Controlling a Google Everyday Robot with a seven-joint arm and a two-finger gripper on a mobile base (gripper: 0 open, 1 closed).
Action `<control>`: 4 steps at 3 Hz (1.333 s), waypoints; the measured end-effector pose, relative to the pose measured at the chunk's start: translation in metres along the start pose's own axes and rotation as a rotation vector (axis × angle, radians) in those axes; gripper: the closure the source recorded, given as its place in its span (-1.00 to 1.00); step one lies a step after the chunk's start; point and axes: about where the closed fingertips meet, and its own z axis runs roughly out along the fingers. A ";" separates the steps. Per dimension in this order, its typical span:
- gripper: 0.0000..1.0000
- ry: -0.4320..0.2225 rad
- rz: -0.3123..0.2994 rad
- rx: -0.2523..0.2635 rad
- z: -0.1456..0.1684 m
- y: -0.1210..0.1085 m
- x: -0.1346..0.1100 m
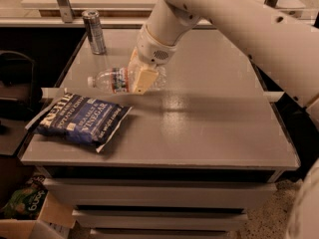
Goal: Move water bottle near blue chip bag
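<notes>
The water bottle [110, 79] lies on its side, cap pointing left, with its blue, red and white label showing. My gripper [143, 79] comes down from the upper right and is shut on the bottle's right half, holding it just over the grey table [209, 123]. The blue chip bag [82, 117] lies flat near the front left corner of the table, a short gap below and left of the bottle. The bottle's base sticks out to the right of my fingers.
A slim silver can [93, 31] stands upright at the back left of the table, behind the bottle. My white arm [239, 19] spans the upper right. Drawers sit under the table front, and a cardboard box [25, 210] is on the floor at lower left.
</notes>
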 end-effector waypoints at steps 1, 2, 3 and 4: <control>1.00 0.013 0.035 -0.009 0.013 -0.005 0.001; 1.00 0.017 0.064 -0.015 0.022 -0.008 0.002; 0.65 0.019 0.082 -0.023 0.027 -0.010 0.003; 0.19 0.014 0.087 -0.027 0.027 -0.011 0.004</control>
